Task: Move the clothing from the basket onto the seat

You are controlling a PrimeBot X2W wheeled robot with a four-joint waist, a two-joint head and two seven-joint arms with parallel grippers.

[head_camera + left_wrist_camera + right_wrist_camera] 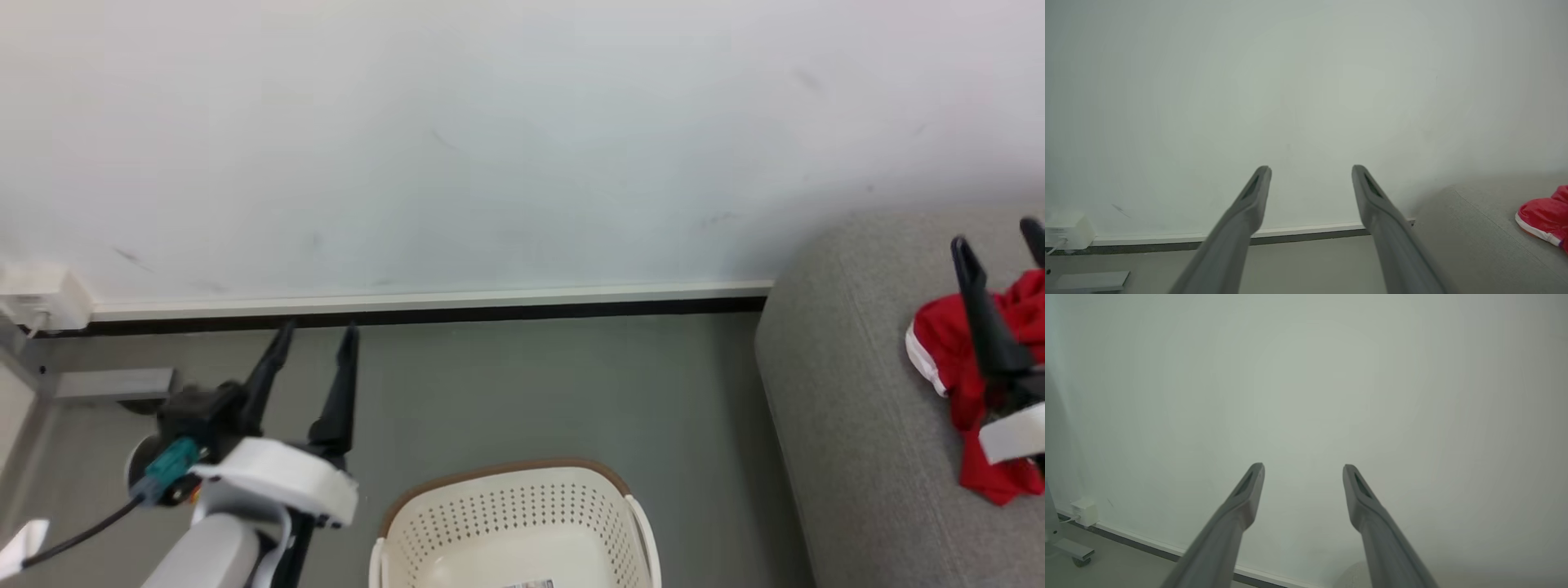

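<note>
Red clothing (pixel 939 339) lies on seat (pixel 849 425), lengthwise toward wall (pixel 490 122).

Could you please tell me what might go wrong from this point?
1. The right gripper hangs with open jaws over the red clothing on the grey sofa; pulling back could snag and drag the fabric.
2. The near part of the laundry basket is cut off in the head view, so a garment left there might be missed.
</note>
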